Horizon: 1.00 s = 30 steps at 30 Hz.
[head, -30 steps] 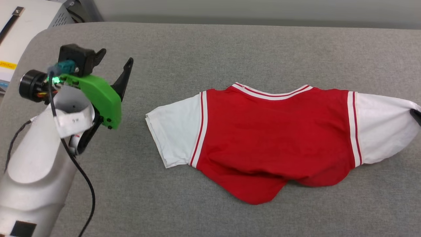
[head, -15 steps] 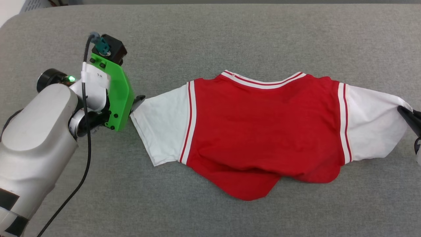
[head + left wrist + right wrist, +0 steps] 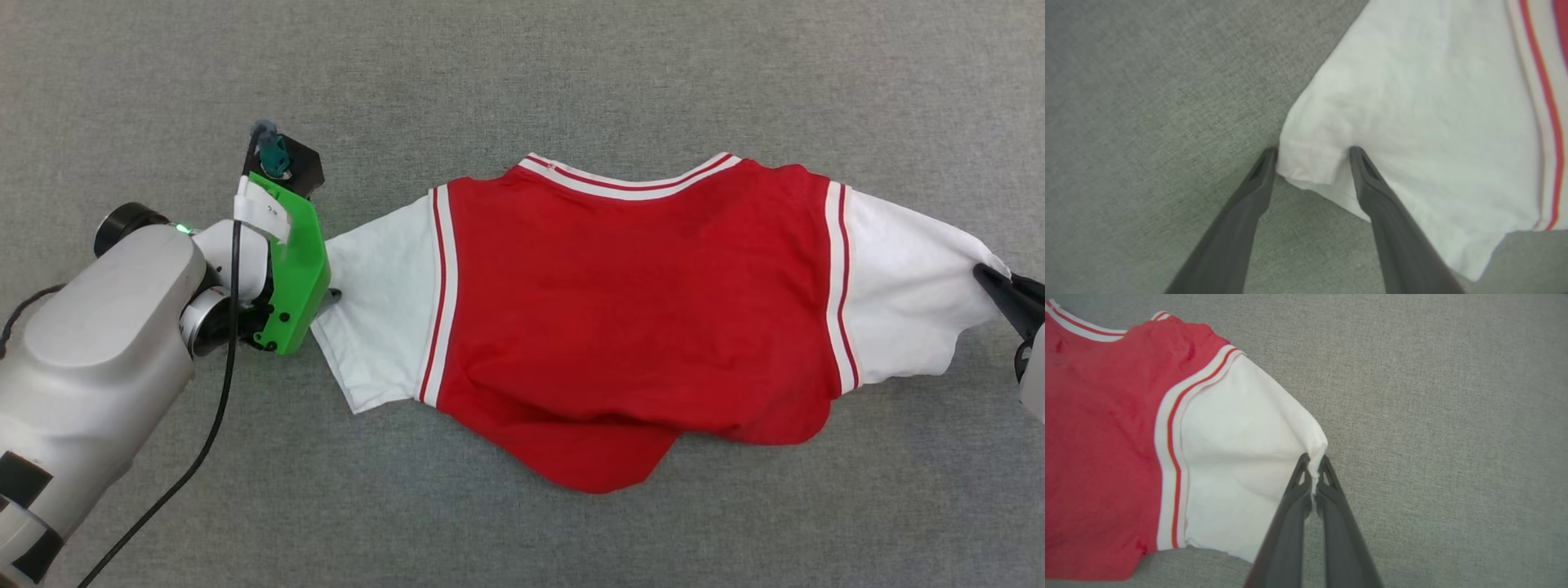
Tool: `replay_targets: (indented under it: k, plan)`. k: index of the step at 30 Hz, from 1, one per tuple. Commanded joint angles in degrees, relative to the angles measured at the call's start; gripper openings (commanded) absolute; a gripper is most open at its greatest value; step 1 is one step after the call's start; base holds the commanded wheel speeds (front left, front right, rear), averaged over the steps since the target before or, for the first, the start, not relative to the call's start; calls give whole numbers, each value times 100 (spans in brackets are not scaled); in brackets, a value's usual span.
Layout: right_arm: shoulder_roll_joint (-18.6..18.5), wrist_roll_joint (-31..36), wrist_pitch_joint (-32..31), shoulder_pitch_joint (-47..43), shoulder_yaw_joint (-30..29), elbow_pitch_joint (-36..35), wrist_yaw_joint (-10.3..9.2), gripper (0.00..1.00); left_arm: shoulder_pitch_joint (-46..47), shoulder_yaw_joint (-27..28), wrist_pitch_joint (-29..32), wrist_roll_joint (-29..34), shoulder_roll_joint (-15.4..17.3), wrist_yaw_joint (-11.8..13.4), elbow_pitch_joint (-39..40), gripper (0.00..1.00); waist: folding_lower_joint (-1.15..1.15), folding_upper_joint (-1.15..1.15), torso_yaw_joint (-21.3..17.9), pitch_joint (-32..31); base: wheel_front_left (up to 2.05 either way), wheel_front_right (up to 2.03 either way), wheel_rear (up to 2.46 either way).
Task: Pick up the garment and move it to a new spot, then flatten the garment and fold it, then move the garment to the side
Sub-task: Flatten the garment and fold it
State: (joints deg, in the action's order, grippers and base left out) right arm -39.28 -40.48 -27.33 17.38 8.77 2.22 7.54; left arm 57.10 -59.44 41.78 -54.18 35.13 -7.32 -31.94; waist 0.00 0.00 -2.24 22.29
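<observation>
Bench [image 3: 522,73]: covered in grey woven fabric that reaches every edge of the head view.
Lying on it: one garment [image 3: 629,302], a red jersey with white short sleeves, spread widthways with a plain red side up.
Collar [image 3: 629,184]: red-and-white striped, on the far side.
Left sleeve [image 3: 375,318]: flat on the grey cover.
Right sleeve [image 3: 898,294]: stretched outward, its tip drawn to a point.
Hem [image 3: 604,465]: on the near side, rumpled and uneven, sagging into a rounded lobe.
</observation>
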Motion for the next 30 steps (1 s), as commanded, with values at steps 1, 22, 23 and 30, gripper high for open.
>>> replay_targets:
  k: [1, 22, 23, 30]
  plan:
    - [28, 50, -8, 26, -5, -3, -5, 0, -238, -242, -37, -114, -45, -16, -148, 0, 0, 0, 16, -25, 0, 0, 0]
    - [-376, 143, 487, 465, -336, 29, -5, 0, 805, -235, -3214, 432, 381, 87, 521, 0, 0, 0, 373, -1285, 0, 0, 0]
    - [-395, 149, 491, 515, -373, -8, -5, 0, 848, -200, -3267, 461, 423, 126, 616, 0, 0, 0, 375, -1327, 0, 0, 0]
    - [-567, 131, 445, 953, -517, -243, -5, 0, 1213, 92, -3455, 572, 648, 420, 1326, 0, 0, 0, 393, -1455, 0, 0, 0]
